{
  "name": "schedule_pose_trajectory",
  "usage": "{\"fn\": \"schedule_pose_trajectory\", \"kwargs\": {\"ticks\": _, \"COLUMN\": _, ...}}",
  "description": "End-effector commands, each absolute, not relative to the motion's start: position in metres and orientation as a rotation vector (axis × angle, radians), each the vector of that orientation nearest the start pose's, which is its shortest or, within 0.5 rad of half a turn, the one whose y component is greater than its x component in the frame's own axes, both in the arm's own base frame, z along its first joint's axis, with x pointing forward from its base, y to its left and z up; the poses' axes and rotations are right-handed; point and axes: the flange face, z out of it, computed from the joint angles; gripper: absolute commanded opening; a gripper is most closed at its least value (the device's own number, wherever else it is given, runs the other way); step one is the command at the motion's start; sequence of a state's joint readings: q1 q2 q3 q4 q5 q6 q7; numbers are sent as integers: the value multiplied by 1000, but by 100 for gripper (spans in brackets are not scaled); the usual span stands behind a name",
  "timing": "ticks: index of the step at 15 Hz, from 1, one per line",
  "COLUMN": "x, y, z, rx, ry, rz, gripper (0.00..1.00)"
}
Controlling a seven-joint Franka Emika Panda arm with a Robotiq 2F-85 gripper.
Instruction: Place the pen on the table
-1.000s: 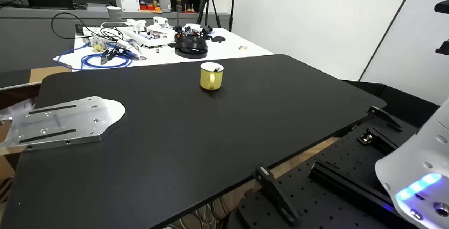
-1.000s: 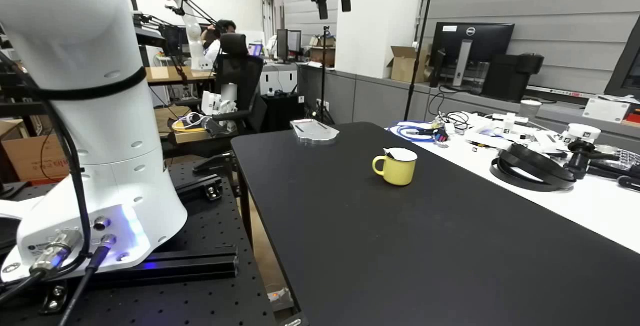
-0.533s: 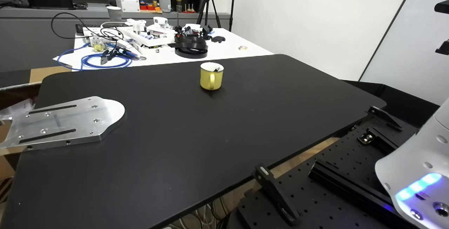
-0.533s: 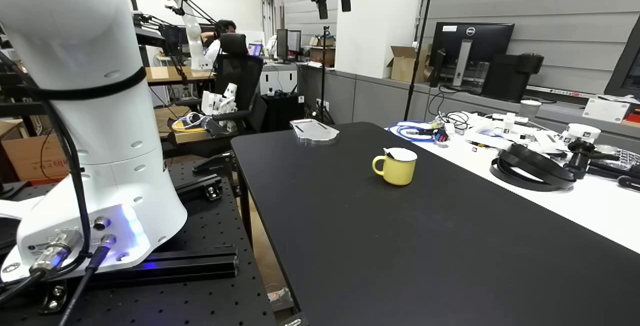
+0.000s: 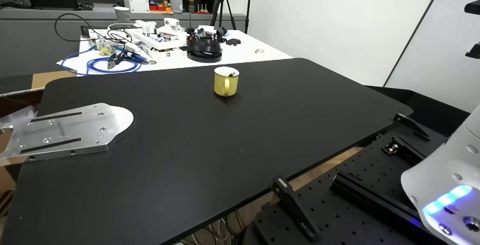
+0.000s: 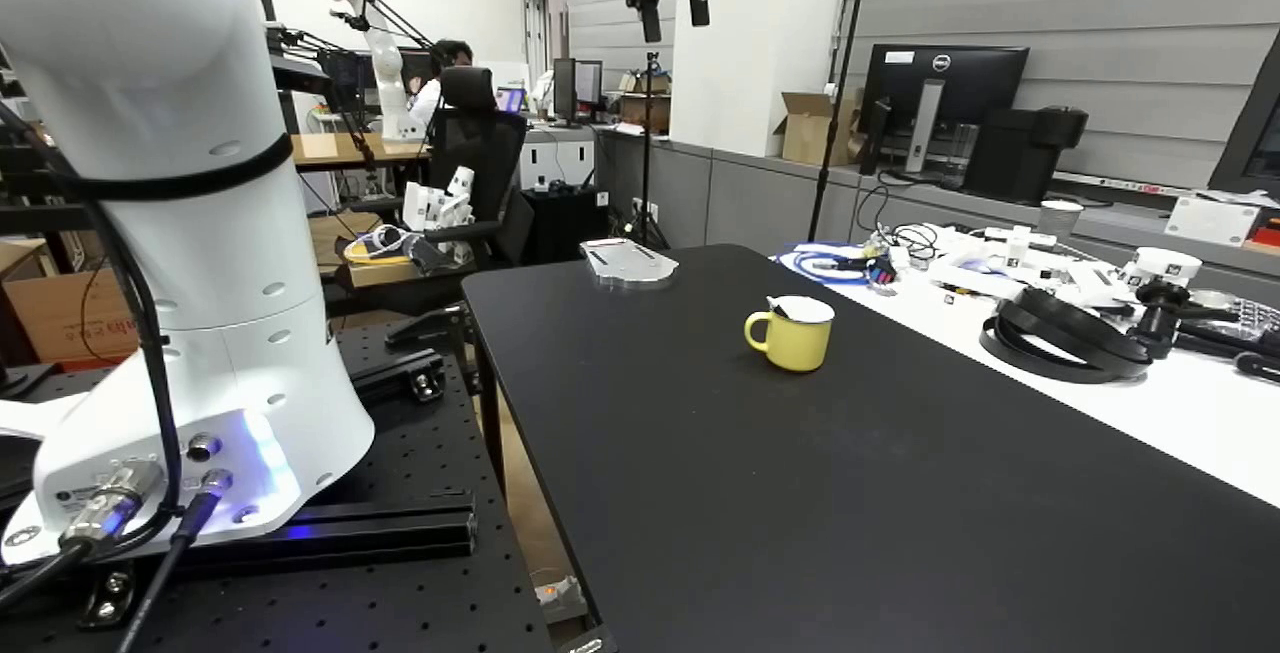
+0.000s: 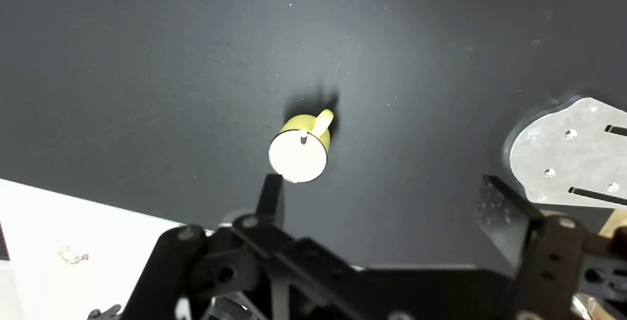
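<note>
The pen stands in the small yellow cup, mostly hidden; only its short end shows at the rim, dark in both exterior views (image 5: 231, 74) (image 6: 775, 308) and pale with a grey tip in the wrist view (image 7: 303, 137). The yellow cup (image 5: 225, 86) stands upright on the black table (image 5: 195, 151), and also shows in an exterior view (image 6: 797, 345) and the wrist view (image 7: 325, 138). My gripper (image 6: 676, 31) is open and empty, high above the table. In the wrist view the cup lies beyond the left fingertip of my gripper (image 7: 382, 178), apart from it.
A silver metal plate (image 5: 78, 128) lies at one end of the table, also seen in the wrist view (image 7: 578, 158). A cluttered white table (image 5: 255, 44) adjoins the black table. The robot's base (image 6: 220, 403) stands on a perforated black mount (image 6: 400, 593).
My gripper has shifted slightly right and down in an exterior view over the last half second. The cup, the pen and the metal plate have not moved.
</note>
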State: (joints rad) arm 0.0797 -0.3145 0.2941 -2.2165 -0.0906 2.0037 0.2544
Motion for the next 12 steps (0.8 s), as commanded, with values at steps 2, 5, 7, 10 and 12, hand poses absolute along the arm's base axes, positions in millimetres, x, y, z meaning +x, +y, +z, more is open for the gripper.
{"fn": "schedule_pose_trajectory", "kwargs": {"ticks": 2, "x": 476, "y": 160, "z": 495, "rx": -3247, "ry": -349, "rz": -270, "gripper": 100}}
{"fn": "schedule_pose_trajectory", "kwargs": {"ticks": 5, "x": 508, "y": 143, "z": 475, "rx": -3208, "ry": -417, "rz": -278, "gripper": 100}}
{"fn": "schedule_pose_trajectory", "kwargs": {"ticks": 7, "x": 525, "y": 135, "z": 461, "rx": -3189, "ry": -448, "rz": -270, "gripper": 100}}
{"fn": "schedule_pose_trajectory", "kwargs": {"ticks": 10, "x": 547, "y": 128, "z": 439, "rx": -3171, "ry": -499, "rz": -262, "gripper": 100}}
{"fn": "schedule_pose_trajectory", "kwargs": {"ticks": 12, "x": 559, "y": 128, "z": 423, "rx": -3169, "ry": -538, "rz": -261, "gripper": 100}}
